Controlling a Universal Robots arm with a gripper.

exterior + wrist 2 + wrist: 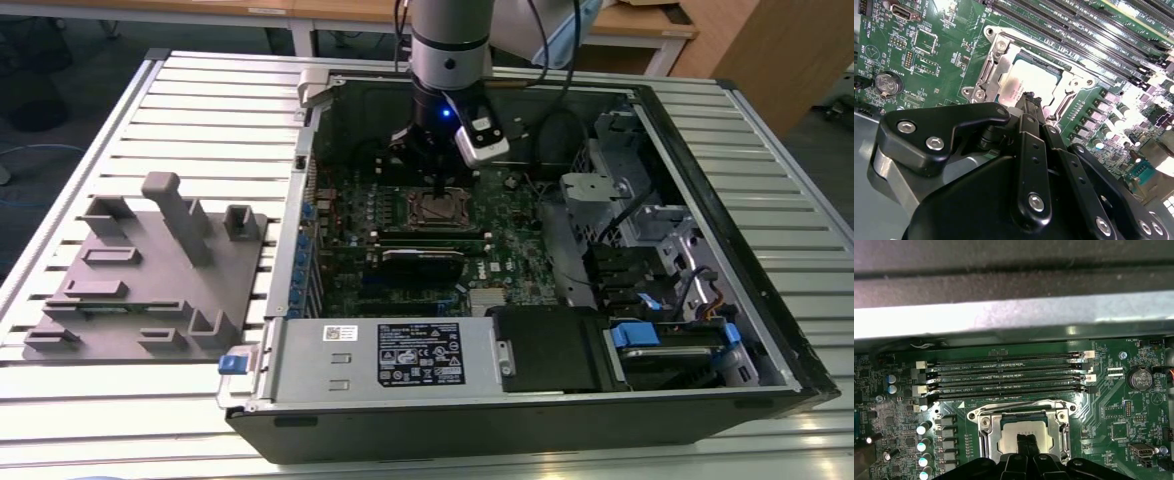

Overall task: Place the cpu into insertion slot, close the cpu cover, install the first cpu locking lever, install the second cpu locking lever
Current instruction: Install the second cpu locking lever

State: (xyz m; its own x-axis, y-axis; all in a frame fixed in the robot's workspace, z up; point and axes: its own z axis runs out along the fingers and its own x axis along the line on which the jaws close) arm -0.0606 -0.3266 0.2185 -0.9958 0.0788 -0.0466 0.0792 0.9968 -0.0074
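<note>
Cpu [1024, 436] lies seated in the insertion slot [1004, 75], and we see our gripper [1028, 446] poised right over its silver top, fingertips [1030, 102] pressed together, clenched on nothing. Around it, the cpu cover [985, 437] frames the chip on the green motherboard [514, 250].

White "DELL" on the green motherboard fully readable from here. Black-and-white printed label [418, 367] on the silver metal power supply box [300, 370]: dense print and symbols, too small to make out. Small white barcode sticker [342, 334] beside it, same. Green circuit board [1114, 405] carries tiny white lettering along the long black memory slots [1004, 375]. Flat square silver-grey cpu [1026, 431] top has one faint line of print, illegible.
</note>
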